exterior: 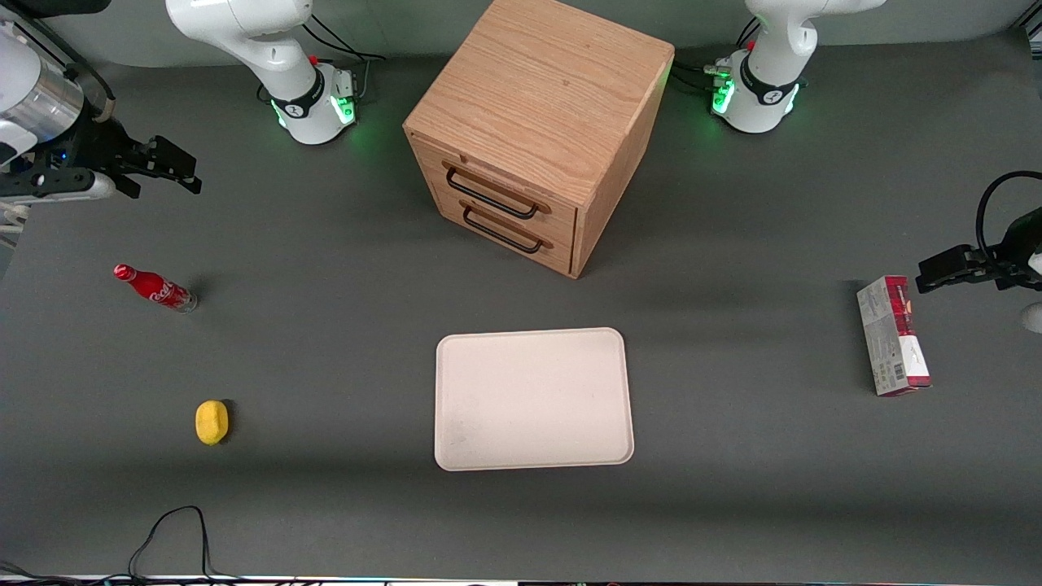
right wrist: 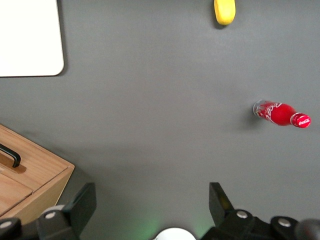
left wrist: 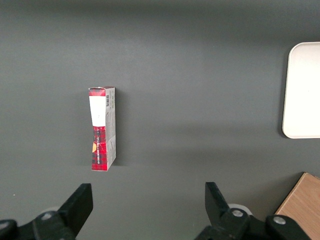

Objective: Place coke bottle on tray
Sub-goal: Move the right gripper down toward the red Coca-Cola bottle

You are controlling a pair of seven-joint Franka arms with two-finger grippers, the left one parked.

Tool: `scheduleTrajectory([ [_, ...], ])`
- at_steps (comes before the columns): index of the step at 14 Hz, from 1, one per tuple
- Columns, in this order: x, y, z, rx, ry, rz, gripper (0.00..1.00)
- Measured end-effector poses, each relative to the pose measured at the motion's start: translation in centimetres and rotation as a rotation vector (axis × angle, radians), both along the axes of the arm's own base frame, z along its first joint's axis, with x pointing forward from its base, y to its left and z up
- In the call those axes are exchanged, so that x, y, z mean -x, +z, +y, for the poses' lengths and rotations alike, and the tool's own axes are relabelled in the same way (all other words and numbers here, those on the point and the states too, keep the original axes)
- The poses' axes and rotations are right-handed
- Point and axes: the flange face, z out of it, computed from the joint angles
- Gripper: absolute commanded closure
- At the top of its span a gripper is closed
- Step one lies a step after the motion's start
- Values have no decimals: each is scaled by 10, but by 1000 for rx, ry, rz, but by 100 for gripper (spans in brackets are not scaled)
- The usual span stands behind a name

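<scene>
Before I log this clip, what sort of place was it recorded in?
Likely a robot lab tabletop: a dark grey table with arm bases bolted on, staged props such as a coke bottle, tray and small wooden drawer cabinet, and the open gripper hanging above the bottle.

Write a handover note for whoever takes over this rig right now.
Gripper: open, holding nothing, raised at the working arm's end of the table, farther from the front camera than the coke bottle.
Coke bottle: on the table, apart from the gripper, near a yellow object.
Tray: nothing on it, in front of the wooden drawer cabinet.
Done: nothing yet.
Left: grasp the bottle, carry it to the tray, release.
</scene>
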Motion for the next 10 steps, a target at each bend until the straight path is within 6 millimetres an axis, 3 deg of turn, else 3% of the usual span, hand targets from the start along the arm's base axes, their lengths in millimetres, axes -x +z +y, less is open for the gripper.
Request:
scheduleTrajectory([
  [4, -15, -7, 0, 7, -3, 34, 0],
  [6, -16, -7, -19, 14, -2, 33, 0],
  [8, -21, -17, -73, 25, 22, 10, 0],
  [10, -19, -47, -136, 20, 45, -9, 0],
])
